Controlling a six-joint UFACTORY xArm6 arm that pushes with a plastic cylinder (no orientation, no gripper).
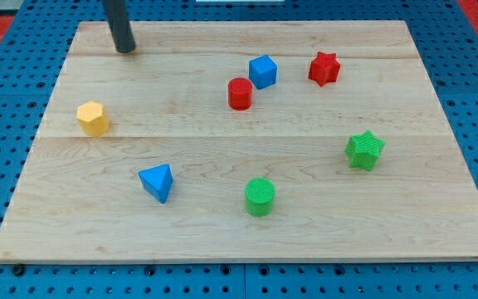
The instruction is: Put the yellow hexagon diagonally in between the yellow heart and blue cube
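Observation:
The yellow hexagon lies at the view's left on the wooden board. The blue cube sits near the view's top centre, touching or nearly touching a red cylinder at its lower left. No yellow heart shows in the view. My tip rests near the board's top left, well above and slightly right of the yellow hexagon, apart from every block.
A red star lies right of the blue cube. A green star is at the right. A green cylinder and a blue triangular block lie toward the bottom. A blue pegboard surrounds the board.

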